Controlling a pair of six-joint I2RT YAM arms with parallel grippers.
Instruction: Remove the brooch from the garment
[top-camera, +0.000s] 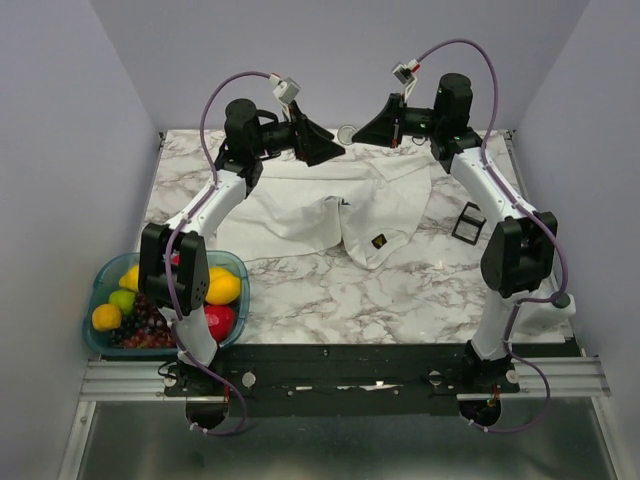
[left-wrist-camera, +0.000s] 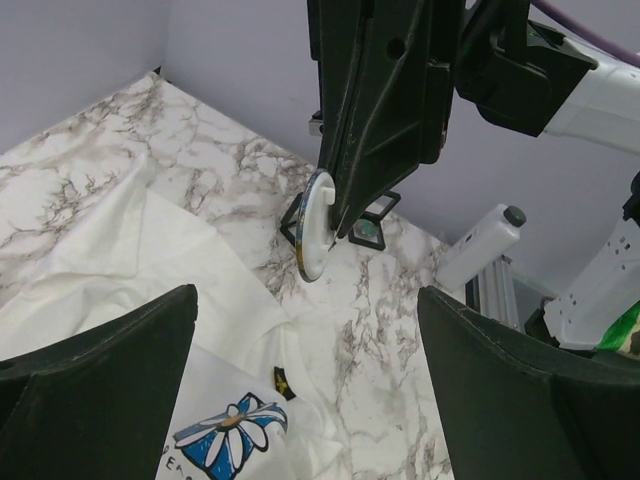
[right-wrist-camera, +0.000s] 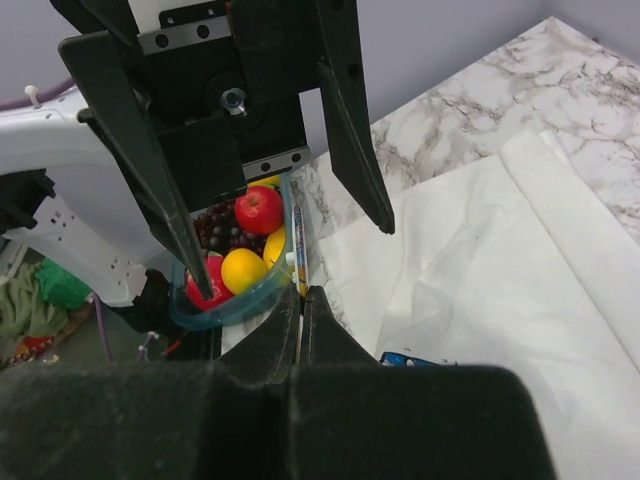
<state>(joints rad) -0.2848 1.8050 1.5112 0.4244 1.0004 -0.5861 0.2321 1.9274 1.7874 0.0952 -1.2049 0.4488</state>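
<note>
The garment (top-camera: 330, 205), a white shirt, lies crumpled on the marble table, with its dark diamond logo (top-camera: 378, 241) facing up. The left wrist view shows the logo (left-wrist-camera: 284, 382) beside a printed blue and white flower (left-wrist-camera: 228, 440). My right gripper (top-camera: 365, 132) is shut on the brooch (left-wrist-camera: 318, 225), a round badge seen edge-on, held in the air above the table and apart from the cloth. In the right wrist view the brooch (right-wrist-camera: 300, 245) sticks out thinly past my shut fingertips. My left gripper (top-camera: 325, 148) is open and empty, facing the right gripper, its fingertips just short of the brooch.
A blue bowl (top-camera: 100, 290) of fruit stands at the near left by the left arm's base. Small black square frames (top-camera: 468, 222) stand on the marble at the right, also in the left wrist view (left-wrist-camera: 372, 228). Grey walls close in the back and sides.
</note>
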